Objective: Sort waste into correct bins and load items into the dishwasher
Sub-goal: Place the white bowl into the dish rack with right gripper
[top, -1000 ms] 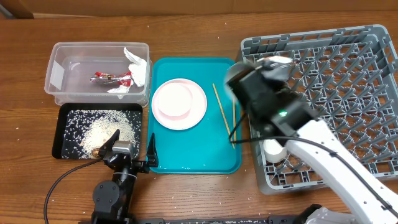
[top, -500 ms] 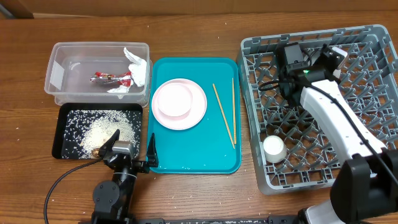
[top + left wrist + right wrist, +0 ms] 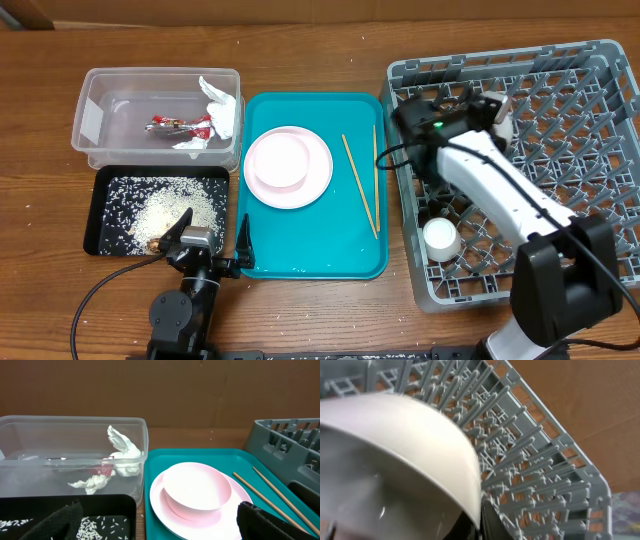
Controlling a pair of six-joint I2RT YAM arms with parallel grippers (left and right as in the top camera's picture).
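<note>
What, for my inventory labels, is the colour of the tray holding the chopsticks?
The tray is teal; clearest from overhead.

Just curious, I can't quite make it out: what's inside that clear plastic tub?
A crumpled white napkin and a red shiny wrapper lie in the clear tub. Whatever may lie beneath them is covered.
</note>
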